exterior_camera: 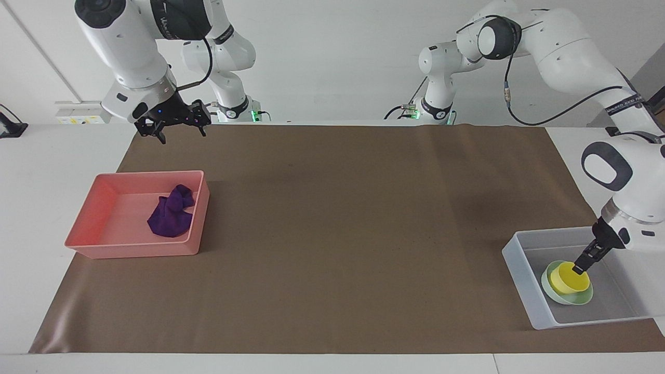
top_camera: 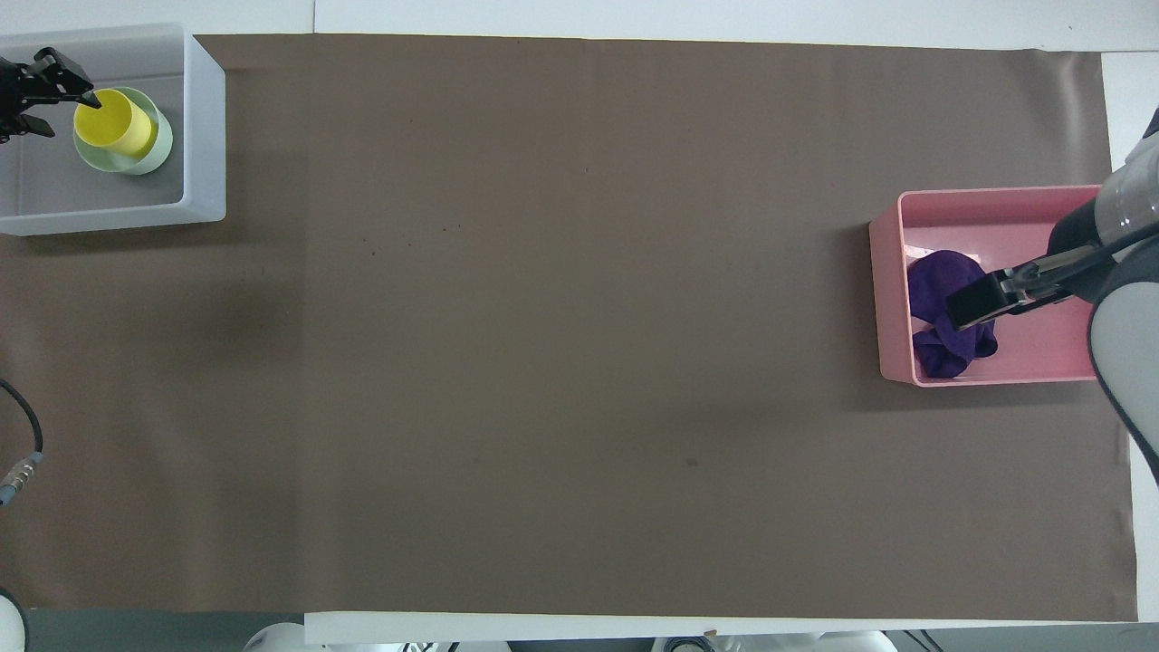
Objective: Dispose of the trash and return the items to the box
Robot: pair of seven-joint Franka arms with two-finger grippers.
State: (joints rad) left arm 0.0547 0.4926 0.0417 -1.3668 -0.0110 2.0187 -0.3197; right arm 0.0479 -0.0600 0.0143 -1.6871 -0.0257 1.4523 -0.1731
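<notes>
— Yellow cup [exterior_camera: 570, 279] is seen nested in the mint-green bowl [exterior_camera: 567, 292], inside the translucent box [exterior_camera: 521, 271] at the left arm's end of the desk [exterior_camera: 332, 234]. How is it placed against the jaws?

— The left gripper [exterior_camera: 577, 268] is lowered into the box, its jaws spread apart in the overhead view, with one fingertip [top_camera: 90, 100] at the cup's rim. Whether the rim is touched cannot be told.

— And the trash?

— The purple cloth [exterior_camera: 171, 213] is found in the pink tray [exterior_camera: 132, 248] at the right arm's end. The right gripper [exterior_camera: 176, 130] is held high, jaws apart, waiting.

— What is hidden?

— From overhead, part of the cloth is covered by the right arm, and the box is cut off at the frame's edge.
</notes>
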